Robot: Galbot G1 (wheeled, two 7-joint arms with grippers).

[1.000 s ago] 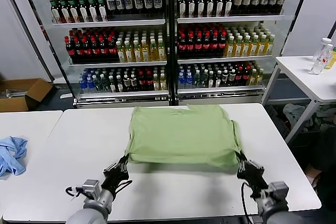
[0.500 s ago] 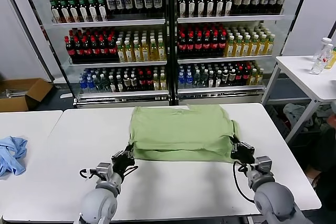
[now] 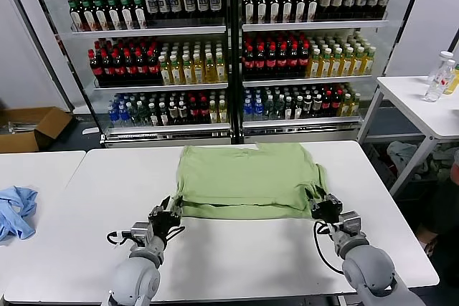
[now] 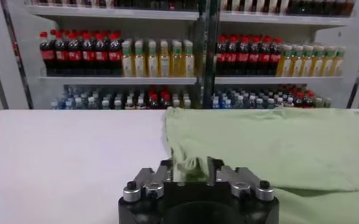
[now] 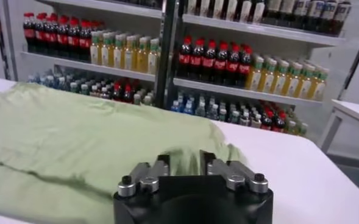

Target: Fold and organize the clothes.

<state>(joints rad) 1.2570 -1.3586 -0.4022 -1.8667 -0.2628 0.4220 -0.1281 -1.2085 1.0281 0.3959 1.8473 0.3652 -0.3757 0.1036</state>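
The light green shirt point(image 3: 247, 177) lies on the white table point(image 3: 237, 256), its near half folded back over the far half. No buttons or checkered print show. My left gripper point(image 3: 172, 207) is opening at the shirt's near left corner, low over the table. In the left wrist view, bunched green cloth point(image 4: 277, 146) sits between the gripper's point(image 4: 190, 170) fingers. My right gripper point(image 3: 320, 204) is opening at the near right corner. In the right wrist view, the cloth point(image 5: 75, 134) shows between that gripper's parted fingers.
A light blue cloth point(image 3: 16, 209) lies on the separate table at the left. Drink coolers point(image 3: 229, 48) stand behind the table. A side table with bottles point(image 3: 439, 77) is at the far right. A cardboard box point(image 3: 29, 127) sits on the floor at the left.
Both grippers moved forward away from my body and down, carrying the shirt's near edge over the far part. The raised fold has come down onto the shirt.
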